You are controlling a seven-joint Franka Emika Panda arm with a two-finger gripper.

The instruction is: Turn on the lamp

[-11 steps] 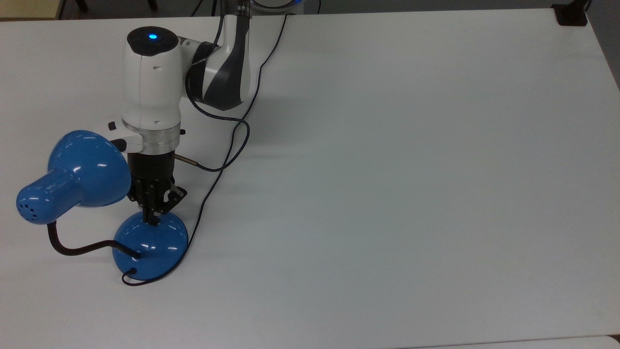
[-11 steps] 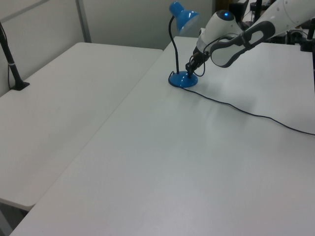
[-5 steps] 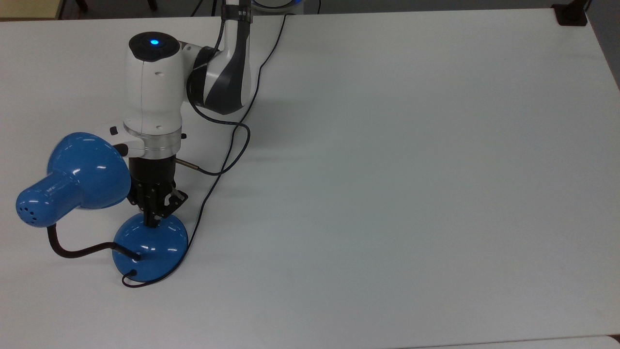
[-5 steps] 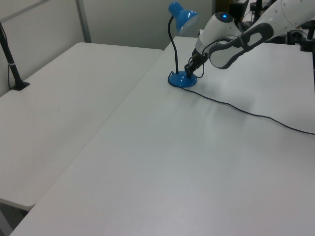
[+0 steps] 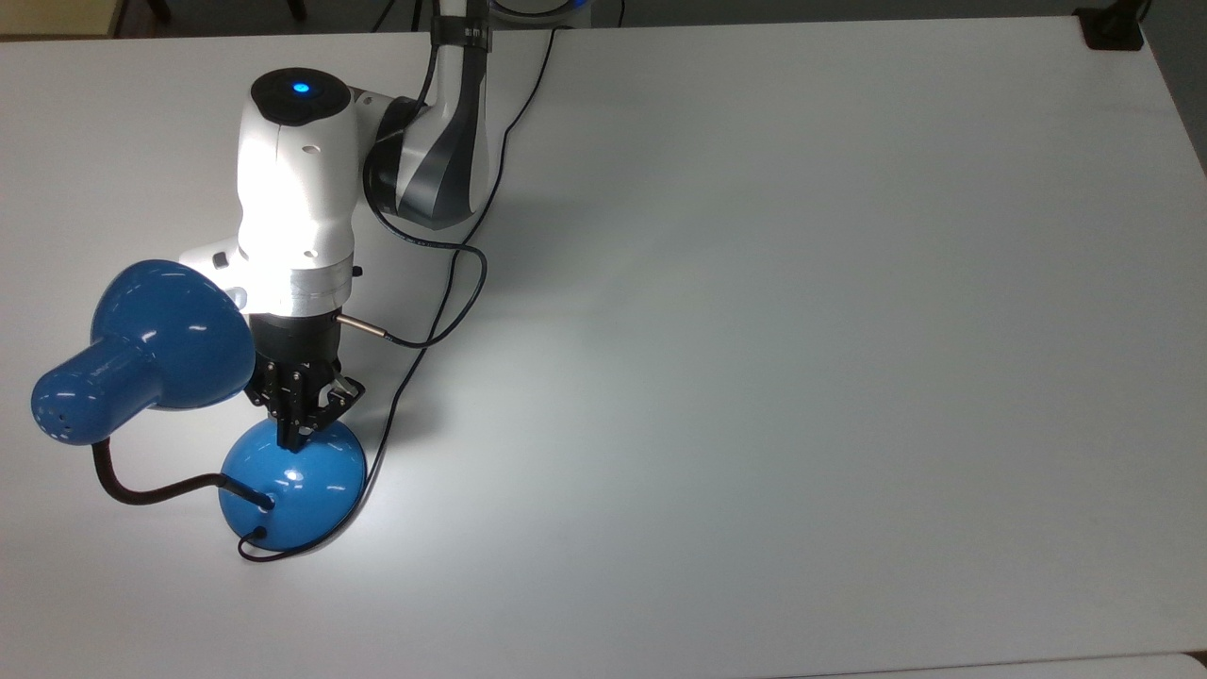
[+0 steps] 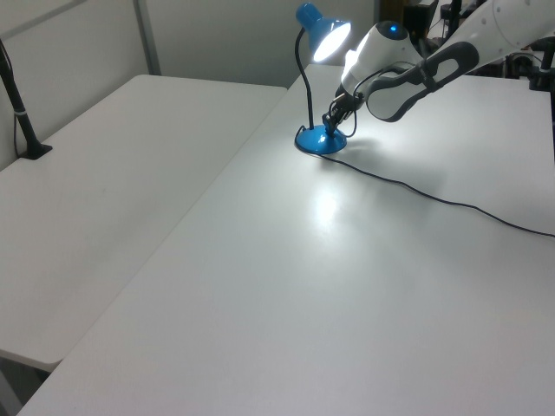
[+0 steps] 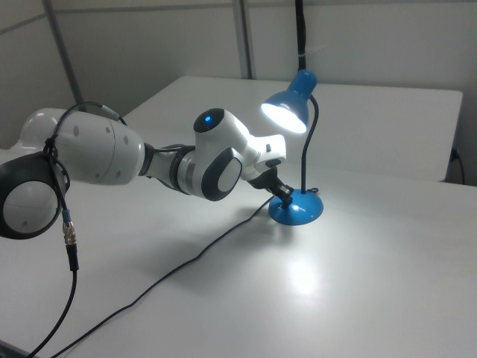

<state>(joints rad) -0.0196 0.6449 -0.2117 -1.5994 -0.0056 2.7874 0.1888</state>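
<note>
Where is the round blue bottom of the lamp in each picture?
Top view: the lamp's base sits at the lower left, under the gripper.
Left view: the base is at the upper middle.
Right view: the base is right of centre.
Shared landmark: the lit shade above it.

Lamp point(image 5: 292, 486) on white table point(image 5: 754, 377).

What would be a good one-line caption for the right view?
Robot gripper presses the base of a lit blue lamp on a white table.
</note>
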